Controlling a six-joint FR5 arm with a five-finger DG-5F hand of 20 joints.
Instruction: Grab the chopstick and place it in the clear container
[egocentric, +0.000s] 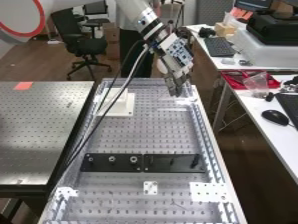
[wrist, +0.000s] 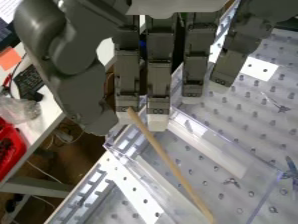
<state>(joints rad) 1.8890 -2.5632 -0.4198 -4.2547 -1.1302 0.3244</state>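
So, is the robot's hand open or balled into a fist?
The hand looks open: its fingers hang straight, side by side, and the thumb stands off to one side.

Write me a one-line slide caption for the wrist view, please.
Dark grey robot hand with fingers extended, a wooden chopstick slanting away from near its fingertips, seen against a clear container.

you had room between the white stand (egocentric: 120, 106) and black plates (egocentric: 142, 163), but the clear container (wrist: 227, 141) blocked you below the hand (egocentric: 175, 85).
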